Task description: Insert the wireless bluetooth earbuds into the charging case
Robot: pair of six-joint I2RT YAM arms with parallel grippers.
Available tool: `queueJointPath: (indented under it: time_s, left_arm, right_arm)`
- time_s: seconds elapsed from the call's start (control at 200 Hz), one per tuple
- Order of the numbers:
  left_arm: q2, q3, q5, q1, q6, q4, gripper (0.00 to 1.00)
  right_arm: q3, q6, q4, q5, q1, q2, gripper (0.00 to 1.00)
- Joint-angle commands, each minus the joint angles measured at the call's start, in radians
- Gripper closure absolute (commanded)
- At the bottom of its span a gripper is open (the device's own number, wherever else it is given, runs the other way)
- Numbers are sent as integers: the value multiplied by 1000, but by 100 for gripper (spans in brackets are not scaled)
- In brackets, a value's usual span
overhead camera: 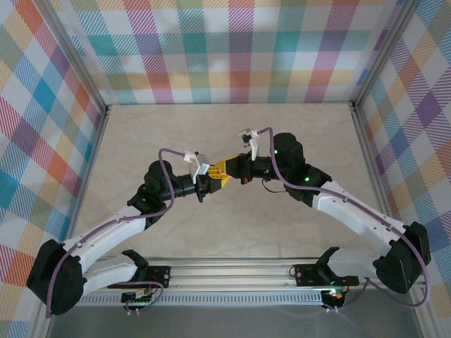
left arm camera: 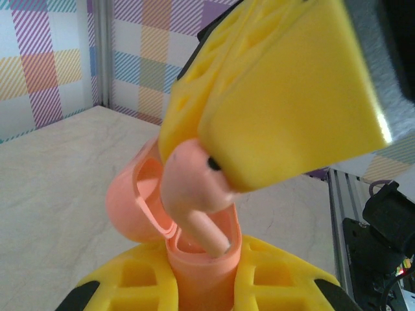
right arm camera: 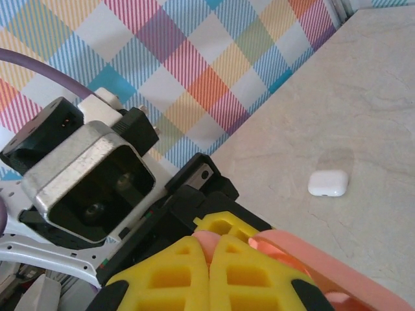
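Note:
A pinkish-orange charging case (left arm camera: 202, 267) stands upright in my left gripper (left arm camera: 204, 278), which is shut on its body. The case lid (left arm camera: 130, 207) hangs open to the left. From above, my right gripper (right arm camera: 209, 254) is shut on a pinkish-orange earbud (left arm camera: 188, 188). The earbud's stem tip reaches into the case's open mouth. In the right wrist view the earbud (right arm camera: 205, 242) peeks out between the yellow fingertips, with the case lid (right arm camera: 311, 259) beside them. From above, the left gripper (overhead camera: 213, 182) and right gripper (overhead camera: 227, 171) meet over the table's middle.
A shut white charging case (right arm camera: 328, 182) lies flat on the beige table (right arm camera: 363, 97), apart from the grippers. Plaid walls (overhead camera: 239, 49) close the table in at the back and both sides. An aluminium rail (overhead camera: 232, 271) runs along the near edge.

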Motion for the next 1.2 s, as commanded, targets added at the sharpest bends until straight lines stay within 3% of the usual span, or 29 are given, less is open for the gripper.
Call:
queueJointPath:
  time_s: [0.0,0.53,0.78,1.195]
  left_arm:
    - [-32,17,-6,-8,-8,50,100]
    - [-36,16,-25,-8,-53,103,100]
    - [-55,17,-34,-8,-63,106,100]
    - [-71,19,-46,-8,-63,94,100]
  right_arm:
    - [39,-46,-7,19,8,-5,95]
    - [8,-11,11,47,19,-28,95]
    - [-18,-38,-43,127,25,-40,87]
    - [-22,-58,-67,138,33,-31,91]
